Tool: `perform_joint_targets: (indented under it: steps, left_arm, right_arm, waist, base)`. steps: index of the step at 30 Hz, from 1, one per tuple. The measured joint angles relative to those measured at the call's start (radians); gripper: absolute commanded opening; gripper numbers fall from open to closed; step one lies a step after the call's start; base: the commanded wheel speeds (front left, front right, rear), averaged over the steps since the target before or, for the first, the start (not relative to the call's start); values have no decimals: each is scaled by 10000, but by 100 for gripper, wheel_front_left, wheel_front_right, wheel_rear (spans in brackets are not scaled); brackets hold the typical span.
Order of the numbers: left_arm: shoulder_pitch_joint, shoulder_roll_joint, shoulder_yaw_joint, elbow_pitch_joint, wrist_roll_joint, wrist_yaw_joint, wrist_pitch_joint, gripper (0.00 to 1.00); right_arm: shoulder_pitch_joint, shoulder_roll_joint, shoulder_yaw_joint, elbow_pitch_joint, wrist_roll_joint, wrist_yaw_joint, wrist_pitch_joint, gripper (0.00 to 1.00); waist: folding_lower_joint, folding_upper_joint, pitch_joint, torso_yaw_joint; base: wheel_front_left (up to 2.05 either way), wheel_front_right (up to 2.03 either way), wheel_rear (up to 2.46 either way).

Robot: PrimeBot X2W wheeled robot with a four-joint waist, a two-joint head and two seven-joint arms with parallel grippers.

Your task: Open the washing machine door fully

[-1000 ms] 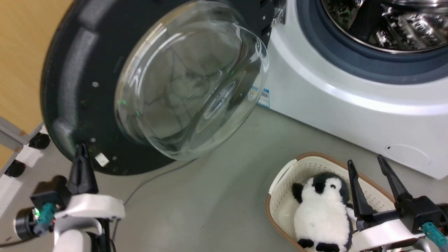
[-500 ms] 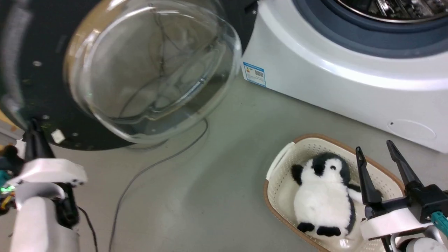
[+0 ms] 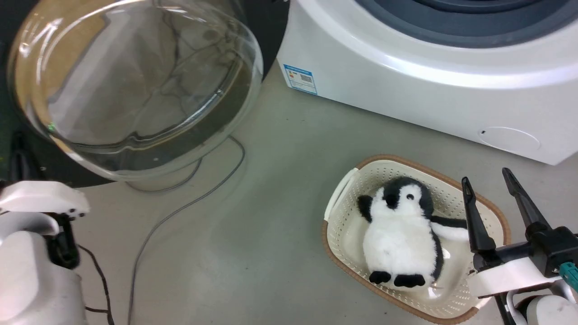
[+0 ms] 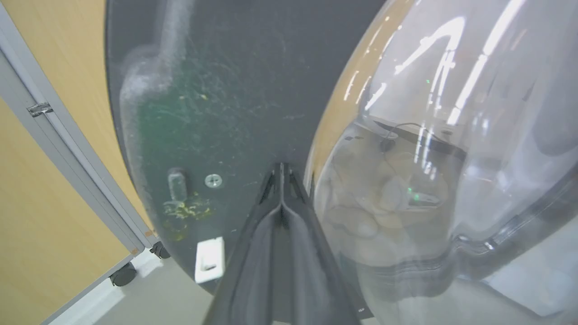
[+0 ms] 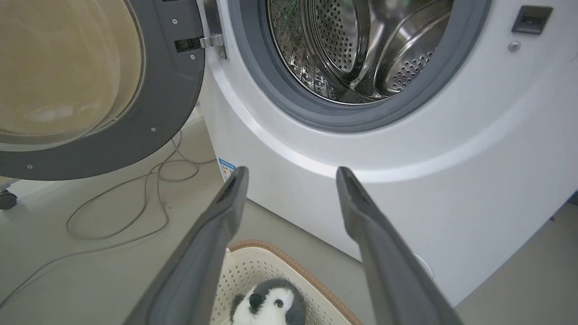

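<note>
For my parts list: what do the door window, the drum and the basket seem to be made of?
Door window: clear glass, it seems; see-through, with sharp bright reflections. Drum: polished metal, probably steel; mirror-like, perforated. Basket: cream plastic, matt, with moulded holes and a brown rim.

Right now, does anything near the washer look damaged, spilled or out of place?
Yellowish smears and scuffs mark the door beside a screw, and a loose cable loops over the floor below it. Nothing looks spilled or broken.
</note>
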Motion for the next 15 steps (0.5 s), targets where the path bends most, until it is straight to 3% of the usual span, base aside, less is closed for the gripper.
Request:
perform_joint_targets:
  steps: [15]
  left_arm:
    - [-507,502,646,895,382,-188,2,0]
  right_arm:
    - [-52,63,-50,173,2,0,0,100]
  waist:
    - [-1,0,-227,-376]
  base:
    - [0,0,0]
